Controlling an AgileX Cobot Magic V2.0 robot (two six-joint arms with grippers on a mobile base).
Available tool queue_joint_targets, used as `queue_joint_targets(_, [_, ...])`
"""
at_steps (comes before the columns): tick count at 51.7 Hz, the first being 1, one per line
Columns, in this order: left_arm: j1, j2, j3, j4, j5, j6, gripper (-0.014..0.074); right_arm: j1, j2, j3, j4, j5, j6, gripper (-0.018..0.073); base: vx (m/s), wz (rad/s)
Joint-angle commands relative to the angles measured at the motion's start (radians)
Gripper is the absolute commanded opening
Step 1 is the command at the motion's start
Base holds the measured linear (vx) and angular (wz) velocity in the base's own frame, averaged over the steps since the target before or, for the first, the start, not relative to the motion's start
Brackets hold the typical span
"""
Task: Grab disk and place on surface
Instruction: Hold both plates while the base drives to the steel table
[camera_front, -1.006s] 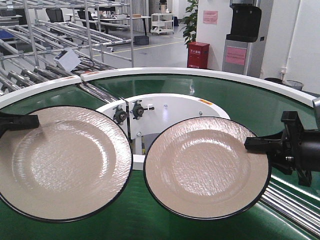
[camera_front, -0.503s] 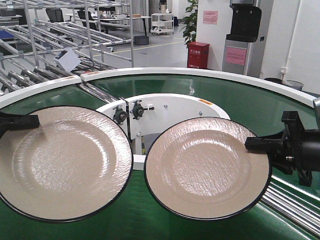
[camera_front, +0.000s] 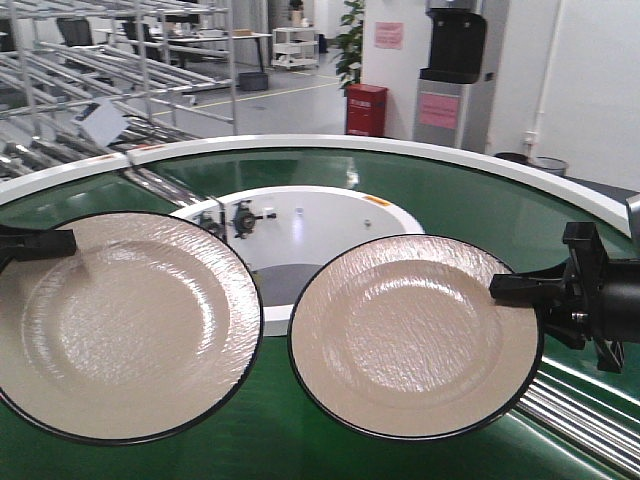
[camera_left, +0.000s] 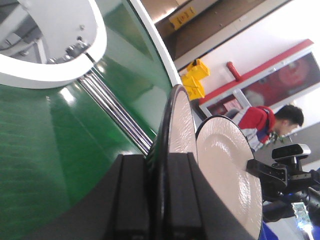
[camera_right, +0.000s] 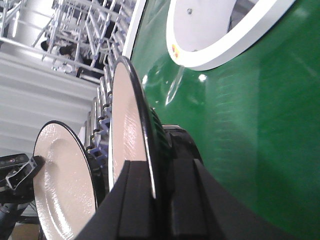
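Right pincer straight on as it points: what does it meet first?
Beyond its own clamped round beige black-rimmed plate, likely the matching plate in the left pincer; depth is unclear.

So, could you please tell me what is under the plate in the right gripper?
Around the plate, green conveyor belt shows, plus the white inner ring upper left and metal rollers lower right. Directly beneath, the plate hides everything.

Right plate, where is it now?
In the front view, the right plate hangs over the green conveyor belt on the robot's right, its rim pinched by the right gripper, with the left plate close beside it, not touching.
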Motion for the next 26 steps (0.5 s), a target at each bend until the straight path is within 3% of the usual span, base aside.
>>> queue_joint_targets(1, [-0.002,-0.045,-0.027,-0.149,0.026,-0.015,-0.0008,-0.005,-0.047,-0.031,0.139,0.026,0.008,-0.0009,-0.08,-0.32])
queue_joint_targets(26, [-0.002,-0.045,-0.027,-0.15,0.026,-0.015,-0.0008,-0.005,-0.047,-0.031,0.139,0.026,0.008,-0.0009,-0.13,-0.51])
